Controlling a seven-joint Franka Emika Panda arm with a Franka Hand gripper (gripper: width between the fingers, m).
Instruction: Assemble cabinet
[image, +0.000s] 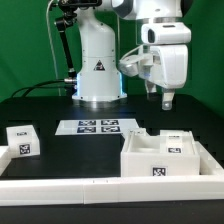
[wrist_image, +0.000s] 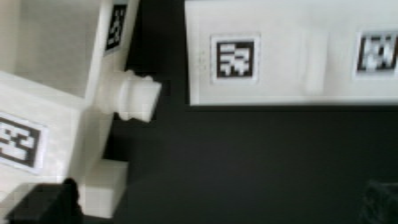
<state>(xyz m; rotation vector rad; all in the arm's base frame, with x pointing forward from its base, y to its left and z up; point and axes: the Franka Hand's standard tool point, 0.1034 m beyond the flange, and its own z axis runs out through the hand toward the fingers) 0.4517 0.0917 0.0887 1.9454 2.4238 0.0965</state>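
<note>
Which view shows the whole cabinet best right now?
The exterior view: the cabinet sits nearly whole at the exterior view's right, with its tags facing the camera. The wrist view gives only a blurred close-up of white tagged pieces and a round peg, with the edges cropped.

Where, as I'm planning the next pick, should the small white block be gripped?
Probably from straight above, closing on two opposite side faces of the block. It sits flat on the table, well apart from the cabinet, and its flat, parallel sides should suit a two-finger pinch.
</note>
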